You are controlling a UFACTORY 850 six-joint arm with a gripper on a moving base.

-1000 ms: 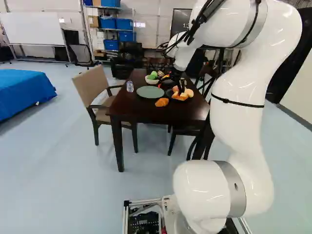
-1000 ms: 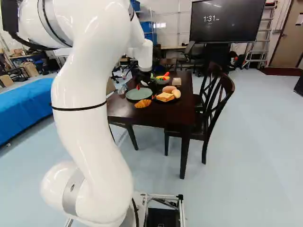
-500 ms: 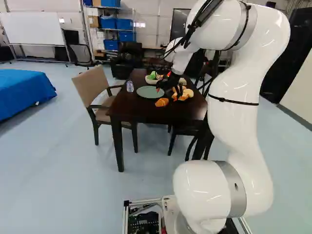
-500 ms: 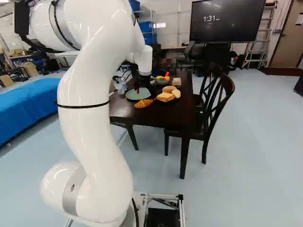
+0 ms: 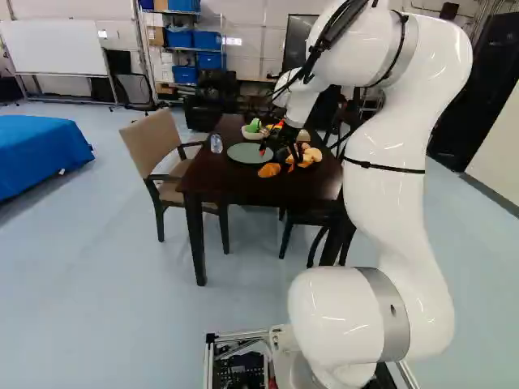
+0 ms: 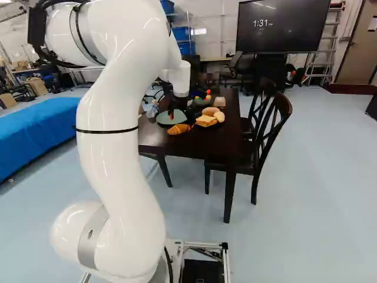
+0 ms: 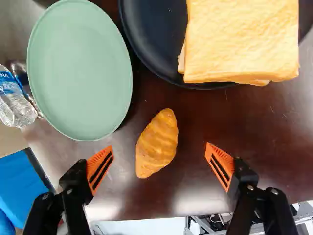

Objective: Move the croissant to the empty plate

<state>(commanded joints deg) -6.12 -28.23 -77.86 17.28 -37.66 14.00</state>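
Dk. tabletop [image 7: 210,115], croissant [image 7: 157,143] betw. spread gripper [image 5: 277,159] fingers [image 7: 99,167], apart fr. both

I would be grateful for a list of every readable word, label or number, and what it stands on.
"1:31" on the dark screen; the letters after it are too small.
Label on the bottle: cut off, not readable whole.
Sheet on the door: too small.

From here I count one dark brown wooden table [image 5: 231,191]; two plates, a smooth pale green one [image 7: 78,68] and a round black one [image 7: 149,39]; one ridged golden-brown croissant [image 7: 157,142]; one squarish orange-yellow sandwich [image 7: 242,39]; one clear plastic bottle [image 7: 14,105]; and, around the table, one beige padded armchair [image 5: 150,139] and two open-backed dark wooden chairs, one nearer [image 6: 244,162], one farther [image 6: 268,84].
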